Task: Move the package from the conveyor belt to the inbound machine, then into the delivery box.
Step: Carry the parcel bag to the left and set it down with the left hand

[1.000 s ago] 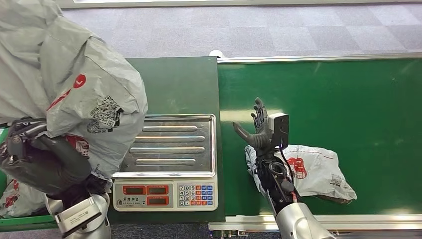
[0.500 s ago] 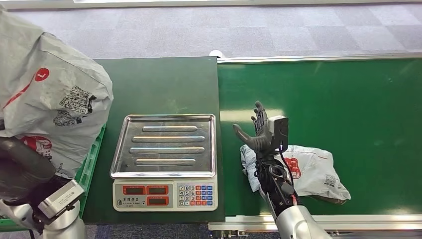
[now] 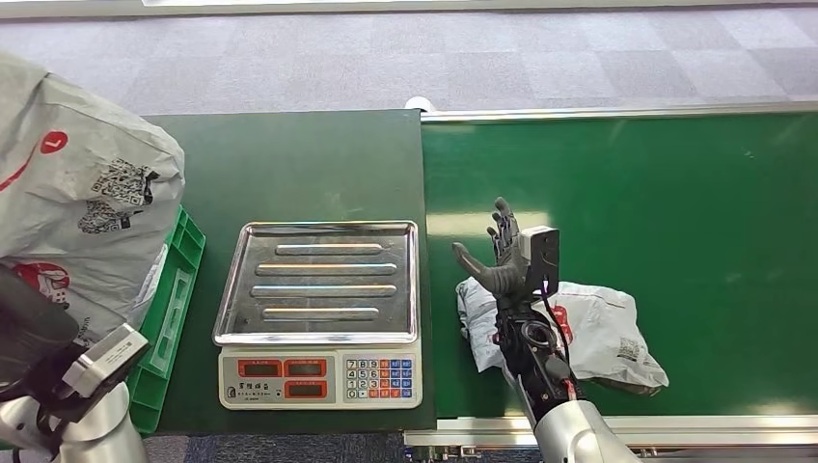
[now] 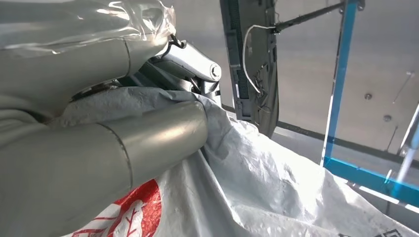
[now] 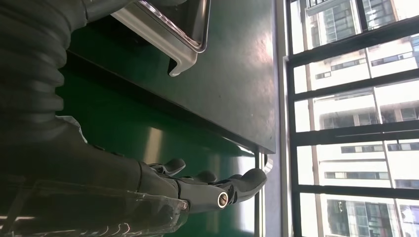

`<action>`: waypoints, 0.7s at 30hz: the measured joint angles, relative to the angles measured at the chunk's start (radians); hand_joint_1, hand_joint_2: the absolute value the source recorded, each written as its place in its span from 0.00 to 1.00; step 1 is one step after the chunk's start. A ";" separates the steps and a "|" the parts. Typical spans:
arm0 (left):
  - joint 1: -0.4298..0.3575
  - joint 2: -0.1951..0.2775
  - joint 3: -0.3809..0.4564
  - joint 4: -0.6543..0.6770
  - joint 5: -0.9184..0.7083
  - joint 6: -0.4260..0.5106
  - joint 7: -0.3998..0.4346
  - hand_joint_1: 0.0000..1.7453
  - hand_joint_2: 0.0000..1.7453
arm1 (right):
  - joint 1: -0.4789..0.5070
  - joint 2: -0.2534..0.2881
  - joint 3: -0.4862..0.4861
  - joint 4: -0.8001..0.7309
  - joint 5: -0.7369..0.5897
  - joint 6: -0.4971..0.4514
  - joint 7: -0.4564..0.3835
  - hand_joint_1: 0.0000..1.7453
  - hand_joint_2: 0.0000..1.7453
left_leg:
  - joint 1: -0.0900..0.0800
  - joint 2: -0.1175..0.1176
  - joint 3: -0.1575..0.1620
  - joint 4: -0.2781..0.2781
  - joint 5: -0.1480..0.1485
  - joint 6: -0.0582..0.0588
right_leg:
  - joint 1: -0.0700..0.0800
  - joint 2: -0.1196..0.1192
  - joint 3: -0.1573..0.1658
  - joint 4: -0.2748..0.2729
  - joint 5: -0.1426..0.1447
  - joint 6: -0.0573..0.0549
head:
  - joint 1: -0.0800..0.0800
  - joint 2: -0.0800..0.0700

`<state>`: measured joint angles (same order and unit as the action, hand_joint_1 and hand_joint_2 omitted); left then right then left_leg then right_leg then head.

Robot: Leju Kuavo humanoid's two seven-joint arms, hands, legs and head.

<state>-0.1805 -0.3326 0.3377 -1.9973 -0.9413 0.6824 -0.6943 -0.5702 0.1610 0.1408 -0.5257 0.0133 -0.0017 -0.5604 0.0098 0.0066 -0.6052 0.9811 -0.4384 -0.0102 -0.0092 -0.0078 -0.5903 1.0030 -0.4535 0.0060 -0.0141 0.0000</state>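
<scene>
Looking from the head view, the left hand (image 3: 39, 333) carries a big grey package (image 3: 82, 217) at the far left, above the green delivery box (image 3: 174, 289); the dark arm hides the fingers here. What lies inside the box I cannot tell, because the package covers most of it. The scale (image 3: 323, 309), which I take for the inbound machine, stands with a bare steel tray. On the conveyor belt (image 3: 675, 222) a second grey package (image 3: 603, 333) lies beside and partly under the right hand (image 3: 502, 260), whose fingers are spread and hold nothing.

From the left wrist view, the thick thumb and the fingers (image 4: 192, 59) press into the folds of the package (image 4: 257, 177), so this hand grips it.

From the right wrist view, the right hand (image 5: 197, 185) is spread flat over the belt (image 5: 128, 133), with nothing between the fingers; the edge of the scale tray (image 5: 183, 34) is near.

In my judgement the risk is at the release. The package is wide and soft compared with the box, so it may catch on the rim and slide out to the table. Also the thin film may slip from the fingers too early.
</scene>
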 joint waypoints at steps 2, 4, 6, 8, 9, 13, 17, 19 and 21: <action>-0.004 -0.001 0.022 0.007 -0.030 0.000 0.000 1.00 0.00 | 0.001 0.000 0.000 -0.006 0.001 -0.003 0.004 0.00 1.00 | 0.000 0.000 0.000 0.000 0.000 0.000 | 0.000 0.000 0.000 0.000 0.000 0.000 | 0.000 0.000; -0.009 -0.002 0.048 0.018 -0.068 0.000 0.000 1.00 0.00 | 0.004 -0.001 -0.001 -0.016 0.002 -0.006 0.009 0.00 1.00 | 0.000 0.000 0.000 0.000 0.000 0.000 | 0.000 0.000 0.000 0.000 0.000 0.000 | 0.000 0.000; -0.013 -0.003 0.082 0.033 -0.095 0.000 0.000 1.00 0.00 | 0.009 -0.003 -0.001 -0.027 0.006 -0.008 0.014 0.00 1.00 | 0.000 0.000 0.000 0.000 0.000 0.000 | 0.000 0.000 0.000 0.000 0.000 0.000 | 0.000 0.000; -0.014 -0.004 0.123 0.049 -0.106 0.000 0.000 1.00 0.00 | 0.015 -0.006 -0.003 -0.038 0.010 -0.007 0.016 0.00 1.00 | 0.000 0.000 0.000 0.000 0.000 0.000 | 0.000 0.000 0.000 0.000 0.000 0.000 | 0.000 0.000; -0.014 -0.004 0.146 0.057 -0.112 0.000 0.000 1.00 0.00 | 0.018 -0.009 -0.005 -0.043 0.013 -0.007 0.018 0.00 1.00 | 0.000 0.000 0.000 0.000 0.000 0.000 | 0.000 0.000 0.000 0.000 0.000 0.000 | 0.000 0.000; -0.013 -0.006 0.222 0.075 -0.141 0.000 0.000 1.00 0.00 | 0.030 -0.019 -0.010 -0.060 0.023 -0.005 0.024 0.00 1.00 | 0.000 0.000 0.000 0.000 0.000 0.000 | 0.000 0.000 0.000 0.000 0.000 0.000 | 0.000 0.000; -0.012 -0.007 0.262 0.086 -0.155 0.000 0.000 1.00 0.00 | 0.036 -0.025 -0.014 -0.069 0.026 -0.001 0.025 0.00 1.00 | 0.000 0.000 0.000 0.000 0.000 0.000 | 0.000 0.000 0.000 0.000 0.000 0.000 | 0.000 0.000; -0.012 -0.008 0.274 0.091 -0.160 0.000 0.000 1.00 0.00 | 0.038 -0.026 -0.014 -0.072 0.026 -0.001 0.025 0.00 1.00 | 0.000 0.000 0.000 0.000 0.000 0.000 | 0.000 0.000 0.000 0.000 0.000 0.000 | 0.000 0.000; -0.012 -0.008 0.284 0.096 -0.161 0.000 0.000 1.00 0.00 | 0.039 -0.026 -0.015 -0.075 0.028 0.000 0.025 0.00 1.00 | 0.000 0.000 0.000 0.000 0.000 0.000 | 0.000 0.000 0.000 0.000 0.000 0.000 | 0.000 0.000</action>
<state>-0.1928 -0.3407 0.6216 -1.9009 -1.1021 0.6825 -0.6943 -0.5308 0.1346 0.1260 -0.6007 0.0408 -0.0021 -0.5356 0.0098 0.0067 -0.6053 0.9811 -0.4384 -0.0102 -0.0092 -0.0078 -0.5904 1.0030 -0.4536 0.0060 -0.0139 0.0000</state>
